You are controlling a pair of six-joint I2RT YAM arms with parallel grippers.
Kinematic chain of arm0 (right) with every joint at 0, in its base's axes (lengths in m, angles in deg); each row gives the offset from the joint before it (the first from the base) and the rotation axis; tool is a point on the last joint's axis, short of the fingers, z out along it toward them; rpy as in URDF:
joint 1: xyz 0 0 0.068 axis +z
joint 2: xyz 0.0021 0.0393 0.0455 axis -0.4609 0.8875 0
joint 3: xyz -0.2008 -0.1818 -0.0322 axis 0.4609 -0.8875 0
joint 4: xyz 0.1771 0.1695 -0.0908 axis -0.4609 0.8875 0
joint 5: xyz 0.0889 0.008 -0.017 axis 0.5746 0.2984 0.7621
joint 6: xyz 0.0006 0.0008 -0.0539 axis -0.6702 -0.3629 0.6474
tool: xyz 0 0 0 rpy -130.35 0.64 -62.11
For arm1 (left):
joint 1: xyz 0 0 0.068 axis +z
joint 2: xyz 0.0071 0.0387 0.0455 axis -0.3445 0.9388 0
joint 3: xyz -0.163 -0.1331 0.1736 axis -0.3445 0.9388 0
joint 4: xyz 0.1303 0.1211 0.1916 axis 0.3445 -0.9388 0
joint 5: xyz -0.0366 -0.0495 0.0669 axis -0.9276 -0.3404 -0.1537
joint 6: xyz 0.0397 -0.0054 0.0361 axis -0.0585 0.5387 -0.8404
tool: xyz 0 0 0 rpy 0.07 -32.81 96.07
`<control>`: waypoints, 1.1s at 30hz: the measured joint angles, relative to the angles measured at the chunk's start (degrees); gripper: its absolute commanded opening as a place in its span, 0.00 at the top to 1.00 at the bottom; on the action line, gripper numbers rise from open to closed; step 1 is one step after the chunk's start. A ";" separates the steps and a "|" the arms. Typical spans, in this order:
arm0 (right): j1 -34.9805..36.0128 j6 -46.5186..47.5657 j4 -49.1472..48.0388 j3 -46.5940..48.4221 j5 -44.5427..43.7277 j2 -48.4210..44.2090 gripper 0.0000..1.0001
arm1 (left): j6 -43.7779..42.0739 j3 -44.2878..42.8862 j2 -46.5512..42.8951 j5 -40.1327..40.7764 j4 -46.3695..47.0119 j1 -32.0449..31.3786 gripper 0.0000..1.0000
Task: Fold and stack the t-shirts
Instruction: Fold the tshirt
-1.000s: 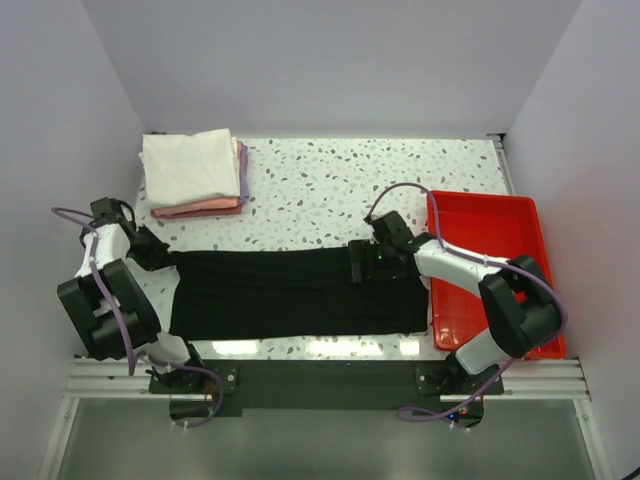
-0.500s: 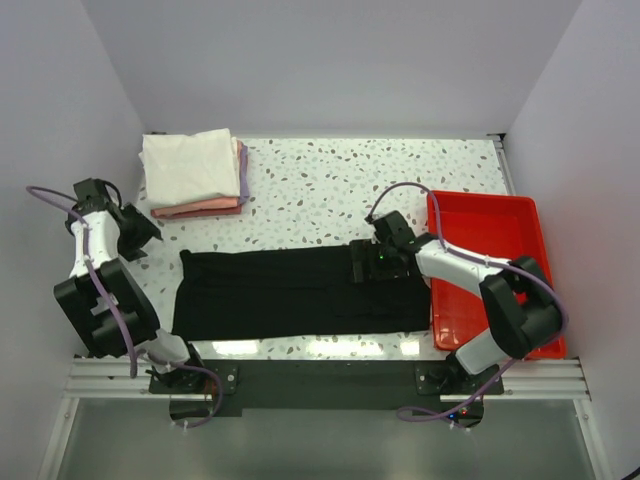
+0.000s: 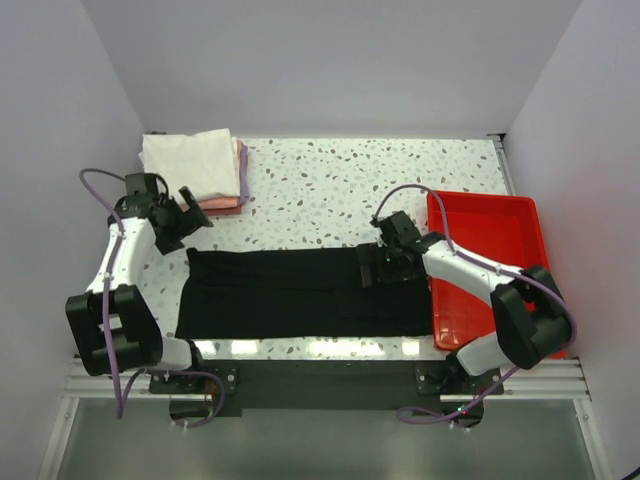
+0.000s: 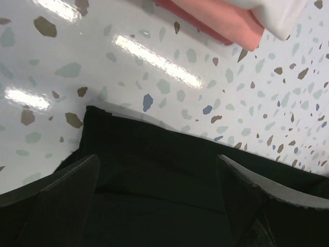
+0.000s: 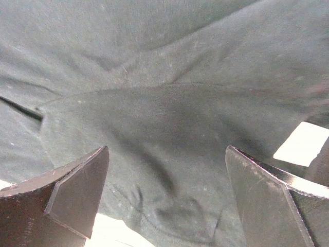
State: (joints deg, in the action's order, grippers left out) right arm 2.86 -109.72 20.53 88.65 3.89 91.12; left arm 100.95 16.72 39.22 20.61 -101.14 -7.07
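Where the top view looked down on the near half of the speckled table point(image 3: 330, 190), the black t-shirt point(image 3: 290, 295) lay flat as a long band running left to right between the two arms. The right gripper point(image 3: 372, 268) was over the right part of that band, just beside the red tray point(image 3: 490, 225). Its wrist camera showed the fingers spread wide with nothing between them and creased black cloth filling nearly the whole frame. Whether the fingertips pressed on the cloth could not be told.

The left gripper point(image 3: 193, 217) was likewise wide open and held nothing. It was poised above the far left corner of the black t-shirt, with bare table showing beyond that corner.

Farther back, at the far left corner of the table, stood the stack of folded t-shirts point(image 3: 190, 165), white on top, pink beneath, and a lavender edge along its right side. In the left wrist view only a pink fold and a white corner of the stack appeared, cut off by the top of the frame. The right arm hid part of the near side of the tray.
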 measured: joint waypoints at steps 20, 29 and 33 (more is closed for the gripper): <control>-1.09 -3.43 4.48 10.03 -8.83 11.78 0.01 | 10.19 16.48 2.19 4.57 16.41 -4.92 0.00; -4.02 -0.11 4.31 27.71 -11.58 26.43 0.01 | 14.03 17.90 2.62 9.79 17.77 -5.49 0.00; -4.98 3.02 4.07 39.71 -11.61 34.99 0.01 | 14.95 21.07 -0.70 12.07 18.34 -7.48 0.00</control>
State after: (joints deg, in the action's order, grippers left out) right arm -2.12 -106.71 24.59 128.36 -7.72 126.11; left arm 115.90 37.79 38.52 32.68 -82.80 -14.55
